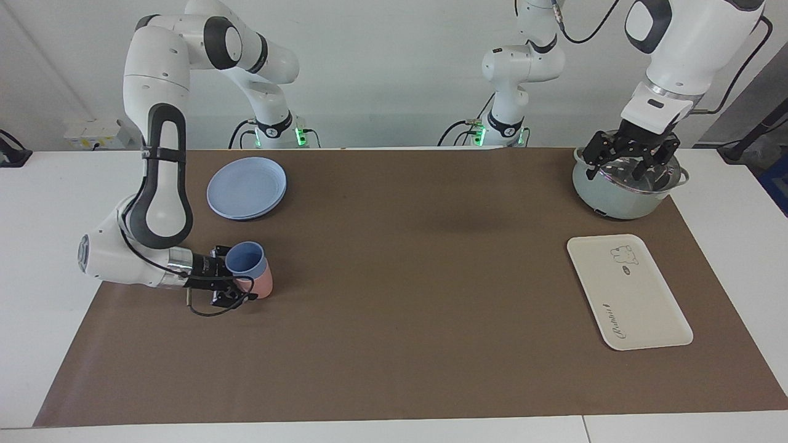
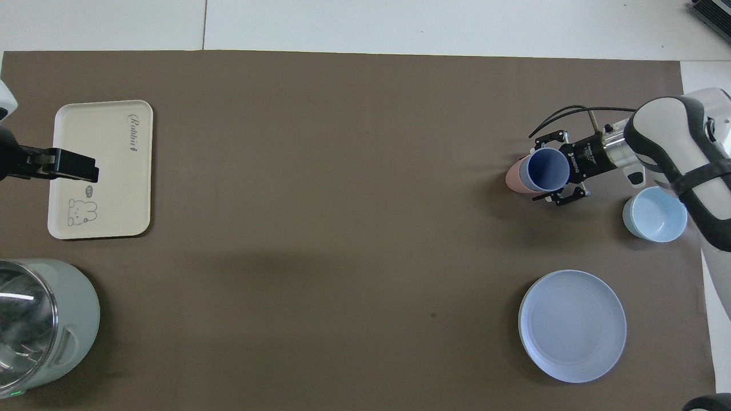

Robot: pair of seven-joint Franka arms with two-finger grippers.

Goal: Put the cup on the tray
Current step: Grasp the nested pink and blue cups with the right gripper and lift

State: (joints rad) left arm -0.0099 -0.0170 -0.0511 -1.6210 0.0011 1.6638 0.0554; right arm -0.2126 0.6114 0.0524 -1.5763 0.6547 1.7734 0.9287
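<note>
The periwinkle-blue cup sits tilted in the top of a salmon-pink cup at the right arm's end of the table. It also shows in the overhead view. My right gripper comes in level from the side, its fingers on either side of the blue cup and starting to close on it. The cream tray lies bare at the left arm's end and shows in the overhead view too. My left gripper hangs open over the tray, waiting.
A grey-green pot stands nearer to the robots than the tray. A round blue plate lies nearer to the robots than the cups. A light-blue bowl sits beside the right arm's wrist.
</note>
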